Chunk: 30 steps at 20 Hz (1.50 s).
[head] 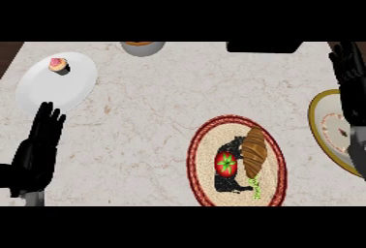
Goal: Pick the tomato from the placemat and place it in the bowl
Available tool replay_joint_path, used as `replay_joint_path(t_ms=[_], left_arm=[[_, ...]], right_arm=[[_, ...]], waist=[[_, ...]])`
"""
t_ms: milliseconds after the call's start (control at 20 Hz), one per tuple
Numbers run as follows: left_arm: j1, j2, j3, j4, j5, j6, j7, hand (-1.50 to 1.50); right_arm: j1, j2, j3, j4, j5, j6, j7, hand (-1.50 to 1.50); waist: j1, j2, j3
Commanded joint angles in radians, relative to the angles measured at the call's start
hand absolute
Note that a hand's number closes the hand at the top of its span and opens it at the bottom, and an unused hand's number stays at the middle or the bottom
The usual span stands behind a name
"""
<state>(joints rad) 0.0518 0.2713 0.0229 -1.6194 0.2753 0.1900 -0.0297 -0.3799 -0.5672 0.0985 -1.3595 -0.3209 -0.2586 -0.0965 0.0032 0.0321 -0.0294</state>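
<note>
A red tomato [226, 163] with a green star-shaped top lies on the round woven placemat [204, 145], which has a red rim. A brown croissant [255, 151] lies against the tomato's right side. The bowl [320, 127], cream with a gold rim, sits at the right edge, partly cut off and partly covered by my right arm. My right hand [348, 63] hangs open at the far right, beyond the bowl and well away from the tomato. At the lower left my left hand [39, 145] rests open, fingers up, holding nothing.
A white plate [50, 89] with a small pink-topped cake [58, 65] stands at the back left. A grey cup or bowl [143, 47] and a dark object [265, 47] sit at the counter's far edge. A small green sprig [254, 188] lies on the placemat.
</note>
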Motion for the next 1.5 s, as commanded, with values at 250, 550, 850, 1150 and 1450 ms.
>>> replay_joint_path(t_ms=[250, 550, 850, 1150, 1450], left_arm=[[-0.064, -0.025, -0.156, -0.003, 0.011, -0.127, 0.075, 0.0], [-0.076, -0.058, -0.207, 0.012, 0.032, -0.16, 0.111, 0.0], [-0.129, -0.051, -0.217, 0.023, 0.024, -0.165, 0.154, 0.0], [-0.117, -0.059, -0.224, 0.036, 0.019, -0.169, 0.137, 0.0], [-0.168, -0.079, -0.234, 0.023, 0.015, -0.151, 0.166, 0.0]], right_arm=[[0.236, 0.089, 0.257, -0.222, 0.325, -0.339, 0.147, 1.5], [0.427, 0.247, 0.365, -0.229, 0.568, -0.7, 0.137, -1.5], [0.503, 0.191, 0.519, -0.16, 0.908, -0.693, 0.358, -1.5], [0.536, 0.195, 0.477, -0.132, 1.078, -0.558, 0.649, -1.5], [0.484, 0.251, 0.495, -0.226, 1.189, -0.286, 0.989, -1.5]], waist=[[-0.106, -0.057, 0.022], [-0.086, -0.046, 0.024], [-0.054, -0.038, 0.015], [-0.051, -0.033, 0.008], [-0.025, -0.034, 0.013]])
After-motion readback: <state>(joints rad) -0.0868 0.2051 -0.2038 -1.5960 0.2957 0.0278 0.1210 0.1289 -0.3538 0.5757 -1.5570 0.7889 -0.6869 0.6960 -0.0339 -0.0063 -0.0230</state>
